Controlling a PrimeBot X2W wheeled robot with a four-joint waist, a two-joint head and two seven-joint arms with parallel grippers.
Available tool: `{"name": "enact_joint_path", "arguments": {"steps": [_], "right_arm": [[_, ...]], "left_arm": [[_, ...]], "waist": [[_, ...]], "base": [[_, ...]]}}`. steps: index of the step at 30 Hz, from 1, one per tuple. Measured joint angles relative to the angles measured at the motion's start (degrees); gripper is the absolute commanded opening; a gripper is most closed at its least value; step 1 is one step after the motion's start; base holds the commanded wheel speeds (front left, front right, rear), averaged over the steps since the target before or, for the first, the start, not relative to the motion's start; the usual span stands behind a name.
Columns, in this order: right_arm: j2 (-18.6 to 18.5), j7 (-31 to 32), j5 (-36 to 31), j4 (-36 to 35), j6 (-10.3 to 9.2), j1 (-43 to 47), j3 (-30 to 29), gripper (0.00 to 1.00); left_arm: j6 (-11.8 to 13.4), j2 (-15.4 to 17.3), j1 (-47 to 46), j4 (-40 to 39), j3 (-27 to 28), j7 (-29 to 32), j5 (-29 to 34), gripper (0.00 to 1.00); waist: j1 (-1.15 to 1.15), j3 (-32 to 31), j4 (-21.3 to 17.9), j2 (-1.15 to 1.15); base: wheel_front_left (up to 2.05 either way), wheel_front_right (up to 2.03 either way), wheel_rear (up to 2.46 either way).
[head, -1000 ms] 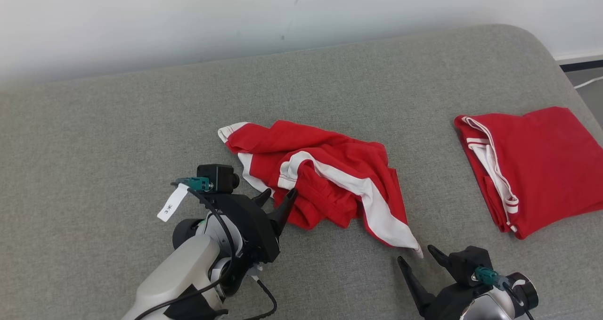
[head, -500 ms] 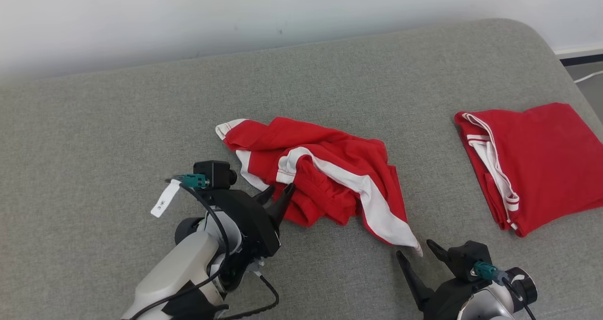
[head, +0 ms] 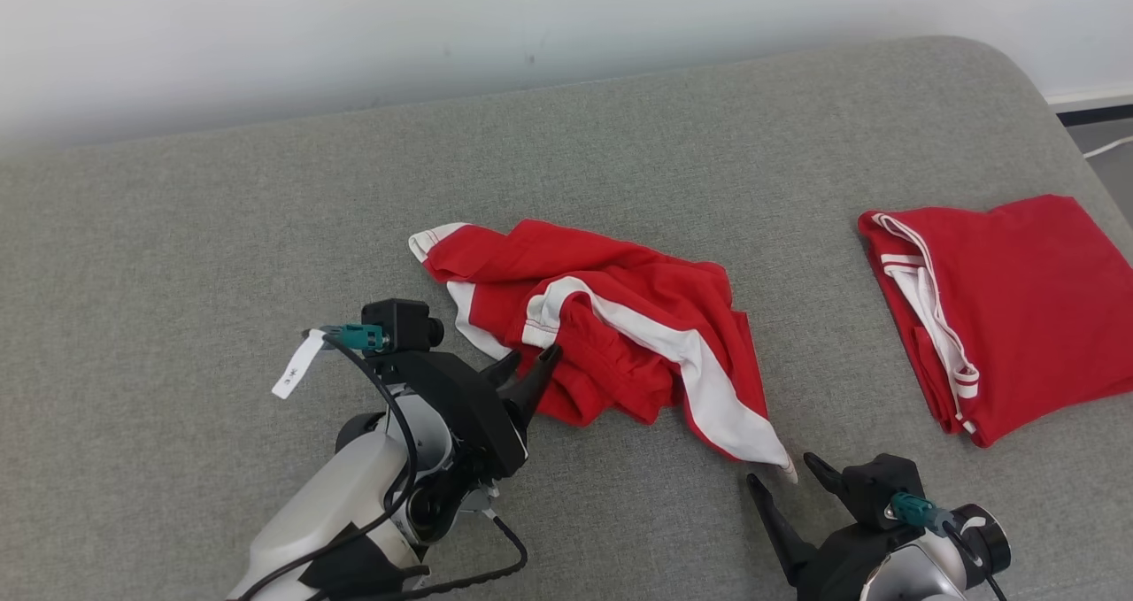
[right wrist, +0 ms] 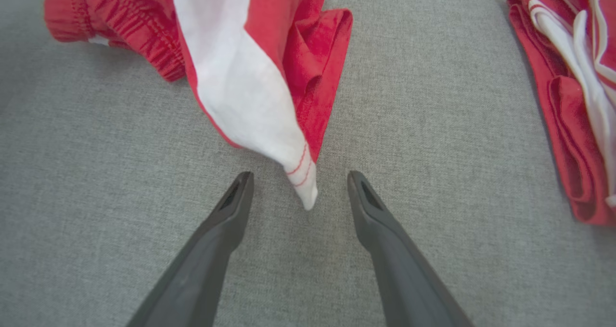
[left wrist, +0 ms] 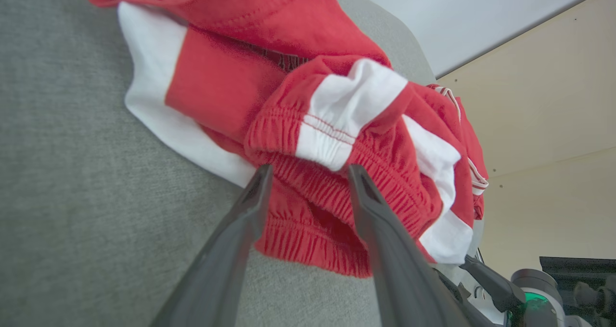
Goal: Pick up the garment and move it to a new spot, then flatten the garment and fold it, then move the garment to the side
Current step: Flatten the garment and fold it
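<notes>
A crumpled red garment [head: 620, 318] with white stripes lies mid-cushion. My left gripper [head: 534, 355] is at its near left edge, open. In the left wrist view its fingers [left wrist: 309, 170] straddle the gathered elastic waistband [left wrist: 308, 187] without clamping it. My right gripper [head: 779, 468] stands open at the garment's near right corner. In the right wrist view the white pointed tip [right wrist: 303, 182] of the garment [right wrist: 231, 76] lies between the right gripper's [right wrist: 300, 174] fingertips, flat on the cushion.
A second red garment [head: 1018, 300], folded, lies at the cushion's right end and also shows in the right wrist view [right wrist: 568, 115]. The grey cushion [head: 265, 211] has free room to the left and behind. A white wall runs along the back; floor [head: 1106, 145] lies past the right edge.
The head view has shifted slightly. My left gripper's fingers stand a little closer together at the waistband. The garment and the right gripper have not visibly moved.
</notes>
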Motion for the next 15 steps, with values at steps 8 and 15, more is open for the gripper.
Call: {"name": "enact_joint_path", "arguments": {"steps": [8, 15], "right_arm": [[0.0, 0.0, 0.0, 0.4, 0.01, 0.0, 0.1, 1.0], [0.0, -0.5, 0.0, 0.4, 0.01, 0.0, 0.1, 1.0]], "left_arm": [[-0.3, 0.0, 0.0, 0.1, 1.2, -0.1, -1.6, 1.0], [-0.3, 0.0, 0.0, 0.5, 1.7, -0.1, -2.4, 1.0]], "waist": [[0.0, -0.1, -0.1, 0.0], [0.0, 0.2, -0.3, 0.0]], "base": [[0.0, 0.0, 0.0], [0.0, 0.0, 0.0]]}}
